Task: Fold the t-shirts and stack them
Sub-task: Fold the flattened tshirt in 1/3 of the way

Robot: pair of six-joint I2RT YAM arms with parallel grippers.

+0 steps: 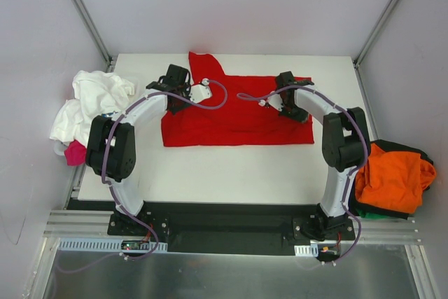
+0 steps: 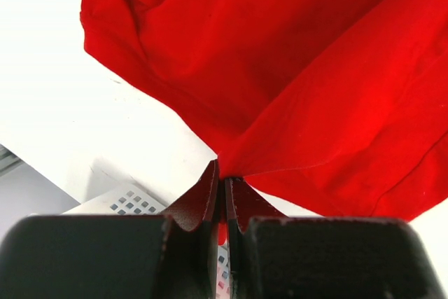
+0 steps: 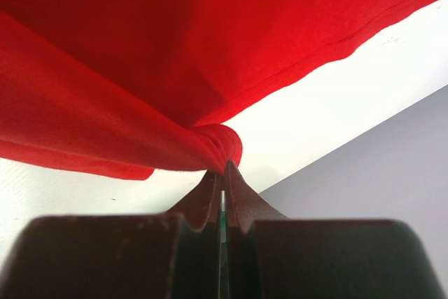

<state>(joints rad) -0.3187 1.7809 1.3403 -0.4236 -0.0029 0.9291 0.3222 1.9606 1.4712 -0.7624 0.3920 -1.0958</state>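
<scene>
While the left tool [image 2: 222,167] and right tool [image 3: 224,171] each pinch it, the soft red t-shirt [image 1: 238,117] lies wrinkled on the white tabletop [image 1: 231,173].

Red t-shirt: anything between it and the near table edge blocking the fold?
Nothing visible. Left gripper and right gripper pinch the red t-shirt; white pile and orange pile sit off to the sides.

red t-shirt [image 1: 234,113] spread wide before me; white shirt [image 1: 91,106], pink shirt [image 1: 74,153] bunched at my left; orange shirt [image 1: 392,176] atop green shirt [image 1: 371,210] at my right
</scene>
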